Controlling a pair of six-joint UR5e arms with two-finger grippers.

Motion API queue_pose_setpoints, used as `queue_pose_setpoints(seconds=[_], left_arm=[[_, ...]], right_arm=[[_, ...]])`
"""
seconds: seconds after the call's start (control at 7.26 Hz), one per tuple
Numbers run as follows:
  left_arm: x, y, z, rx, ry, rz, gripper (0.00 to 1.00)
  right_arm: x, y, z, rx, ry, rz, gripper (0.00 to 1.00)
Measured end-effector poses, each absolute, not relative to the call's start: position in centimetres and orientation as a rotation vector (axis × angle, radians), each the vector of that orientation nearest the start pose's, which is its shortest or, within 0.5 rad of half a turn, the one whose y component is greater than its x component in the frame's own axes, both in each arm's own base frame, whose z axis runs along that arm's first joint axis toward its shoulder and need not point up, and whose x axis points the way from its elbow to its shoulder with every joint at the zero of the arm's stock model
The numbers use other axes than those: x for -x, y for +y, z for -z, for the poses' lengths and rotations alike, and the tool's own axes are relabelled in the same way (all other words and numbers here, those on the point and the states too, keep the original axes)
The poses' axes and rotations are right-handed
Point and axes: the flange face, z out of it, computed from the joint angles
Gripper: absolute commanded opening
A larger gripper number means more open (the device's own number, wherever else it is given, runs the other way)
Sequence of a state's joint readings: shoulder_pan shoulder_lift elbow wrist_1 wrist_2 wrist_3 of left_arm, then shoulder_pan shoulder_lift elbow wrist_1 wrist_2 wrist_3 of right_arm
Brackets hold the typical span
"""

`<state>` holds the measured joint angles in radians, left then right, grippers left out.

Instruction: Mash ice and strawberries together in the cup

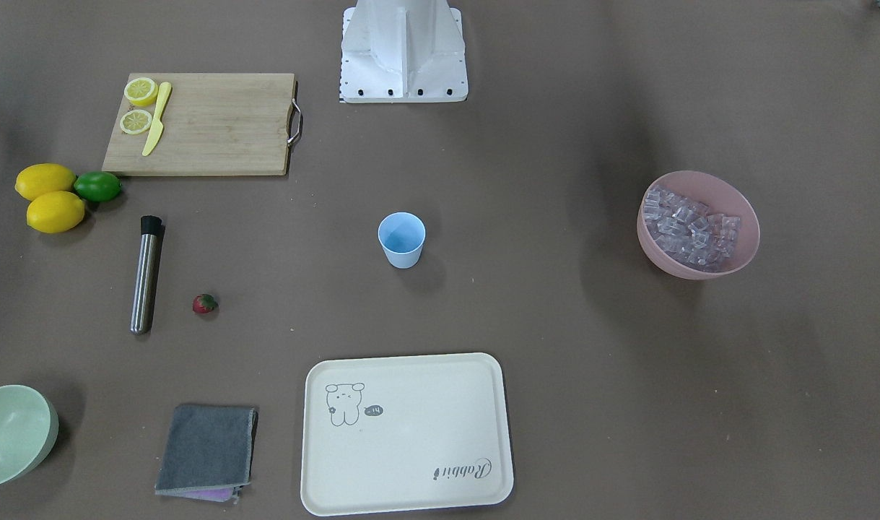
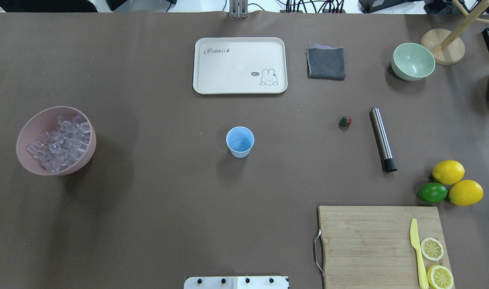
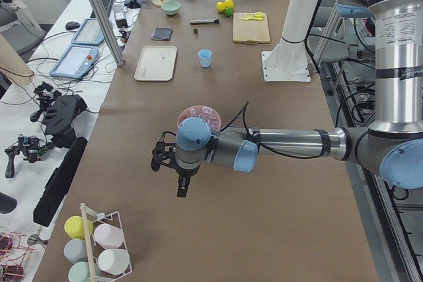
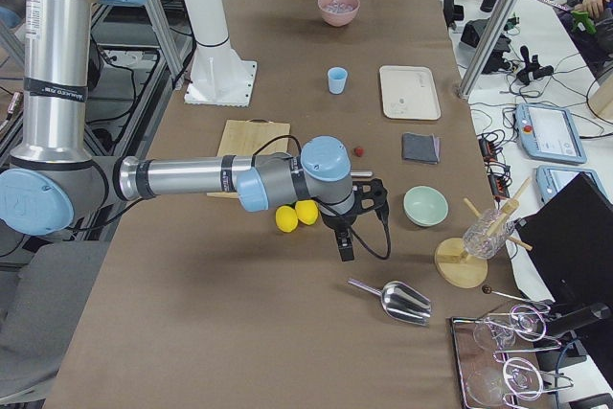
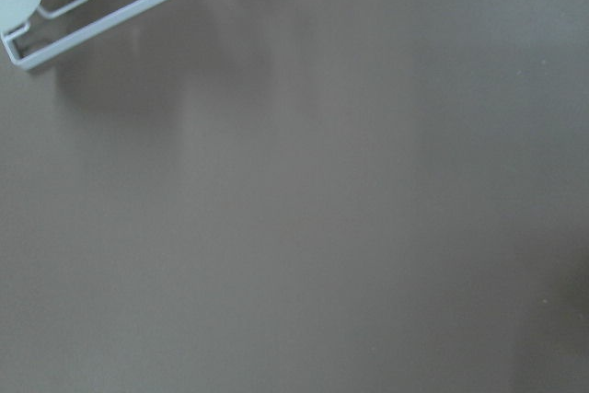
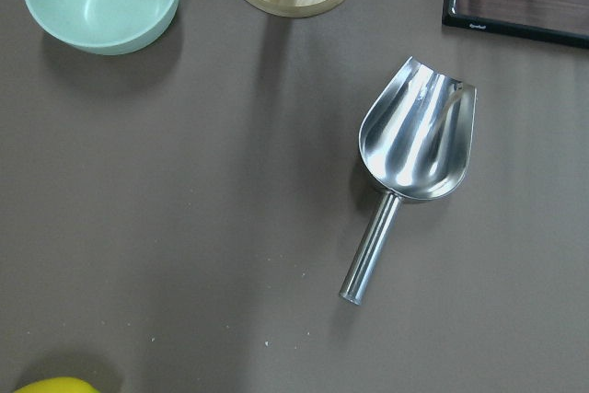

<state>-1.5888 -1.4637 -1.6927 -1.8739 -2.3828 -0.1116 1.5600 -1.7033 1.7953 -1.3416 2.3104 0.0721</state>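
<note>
Above the table (image 3: 264,229) hang the left gripper (image 3: 182,189) and the right gripper (image 4: 345,248). How far they are open, I cannot tell.

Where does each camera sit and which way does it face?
Front-facing: across the table, looking down at the cup; robot's base on top.
Overhead: behind the robot, looking forward and down; base at bottom edge.
Exterior left: table's left end, looking along it; left arm near.
Exterior right: opposite end; right arm near.
Left wrist: down onto the table; no body shows.
Right wrist: down onto the scoop; no body shows.
Shared: exterior right shows the scoop too.
</note>
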Motion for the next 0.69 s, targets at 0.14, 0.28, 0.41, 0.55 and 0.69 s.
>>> queue_pose_setpoints(seconds=[0.14,0.28,0.41,0.55,0.69], left_arm=[[6.7,-46.7,-60.4,-0.318,0.818,-0.039,0.99],[5.5,-47.5,-59.2,-0.354,0.823,-0.085,0.99],[3.3,-48.3,-57.9,-0.367,0.833,-0.135,1.0],[1.0,-48.8,-56.8,-0.359,0.846,-0.158,1.0],[-1.2,-48.8,-55.6,-0.345,0.861,-0.165,1.0]], right_arm=[[-6.0,-45.5,-58.2,-0.283,-0.762,0.056,1.0],[-5.8,-45.8,-57.7,-0.284,-0.78,0.044,1.0],[-5.4,-46.0,-57.1,-0.278,-0.797,0.022,1.0],[-4.6,-46.3,-56.4,-0.268,-0.814,0.0,1.0],[-3.8,-46.5,-55.9,-0.261,-0.824,-0.007,1.0]])
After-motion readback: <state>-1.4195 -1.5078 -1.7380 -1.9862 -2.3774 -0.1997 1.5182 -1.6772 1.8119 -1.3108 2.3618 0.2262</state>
